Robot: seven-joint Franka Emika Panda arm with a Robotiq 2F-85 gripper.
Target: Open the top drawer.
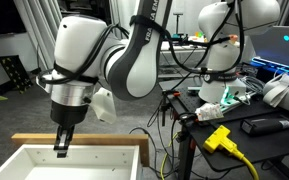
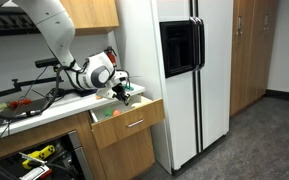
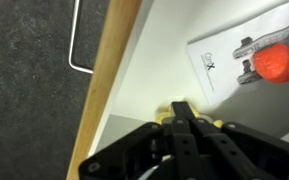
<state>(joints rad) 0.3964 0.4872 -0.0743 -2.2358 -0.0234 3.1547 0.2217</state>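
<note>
Though the top drawer (image 1: 104, 158) stands pulled out under the counter (image 2: 44, 112), it looks rigid and easy-sliding; its wire handle (image 3: 77, 45) offers the hold. The gripper (image 1: 62, 151) is inside the drawer by its front wall, fingers pinched together, empty.

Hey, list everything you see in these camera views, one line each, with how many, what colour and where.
top drawer: one, white inside with a tan wooden rim, pulled out under the counter
drawer handle: one, thin metal, on the drawer front above dark floor
sheet: one, white, lying on the drawer floor
ball: one, orange, on the sheet
refrigerator: one, white with a black panel, beside the drawer unit
yellow plug: one, with a yellow cable, on the side table
base of the robot arm: one, white, in the background
arm: one, white and black, reaching down
gripper: one, black, inside the drawer by its front wall
</note>
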